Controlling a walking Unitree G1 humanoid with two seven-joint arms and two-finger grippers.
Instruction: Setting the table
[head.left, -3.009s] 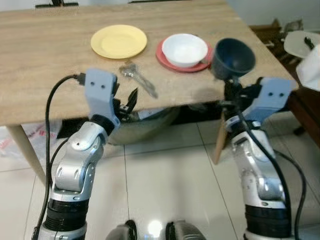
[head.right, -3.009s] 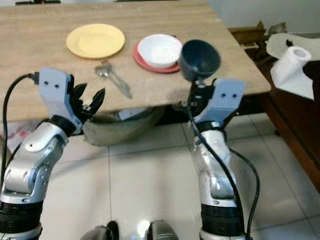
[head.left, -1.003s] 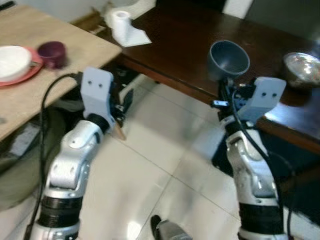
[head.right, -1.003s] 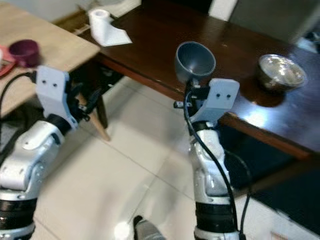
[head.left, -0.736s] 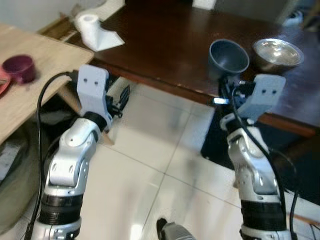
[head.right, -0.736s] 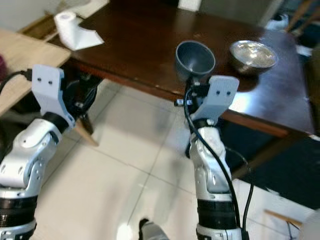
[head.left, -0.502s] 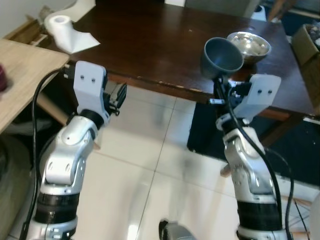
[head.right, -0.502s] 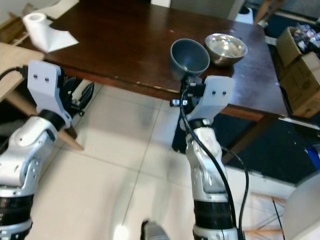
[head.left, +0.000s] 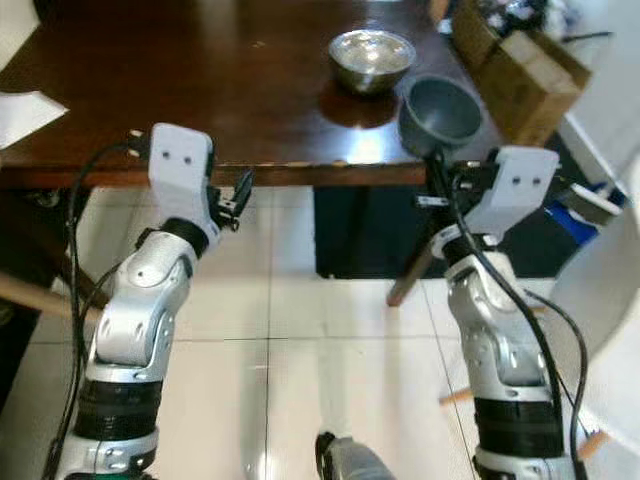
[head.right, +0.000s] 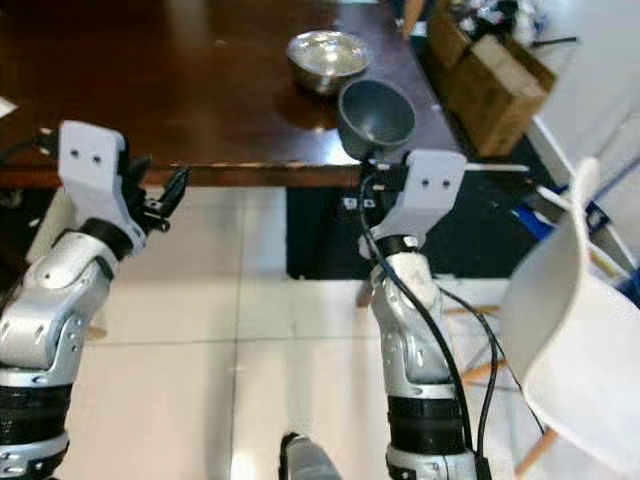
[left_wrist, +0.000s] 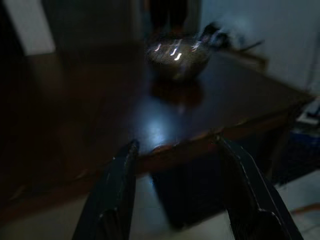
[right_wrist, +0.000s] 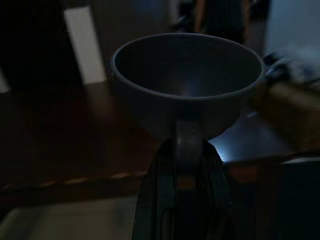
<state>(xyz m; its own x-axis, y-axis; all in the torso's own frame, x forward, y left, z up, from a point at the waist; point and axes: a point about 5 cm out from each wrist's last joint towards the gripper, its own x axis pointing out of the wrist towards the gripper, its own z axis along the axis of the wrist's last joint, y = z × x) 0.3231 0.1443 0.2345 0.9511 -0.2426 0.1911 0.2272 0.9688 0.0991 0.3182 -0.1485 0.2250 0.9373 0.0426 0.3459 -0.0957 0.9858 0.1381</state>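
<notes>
A dark grey-blue bowl (head.left: 440, 110) is held up by its handle in my right gripper (head.left: 437, 168), which is shut on it. The bowl hangs over the near right corner of a dark wooden table (head.left: 180, 90). In the right wrist view the bowl (right_wrist: 187, 75) sits upright just above the pinched fingers (right_wrist: 165, 190). My left gripper (head.left: 232, 195) is open and empty at the table's front edge. In the left wrist view its two black fingers (left_wrist: 112, 195) stand wide apart, pointing at the table edge. A steel bowl (head.left: 372, 55) rests on the table beyond.
A cardboard box (head.left: 520, 70) stands on the floor to the right of the table. A white chair (head.right: 570, 330) is close on my right. A white paper (head.left: 25, 105) lies at the table's left. Tiled floor (head.left: 300, 330) spreads below.
The whole view has swung right: the light table with plates is gone and the dark table with the steel bowl is now straight ahead. The bowl stays in my right gripper.
</notes>
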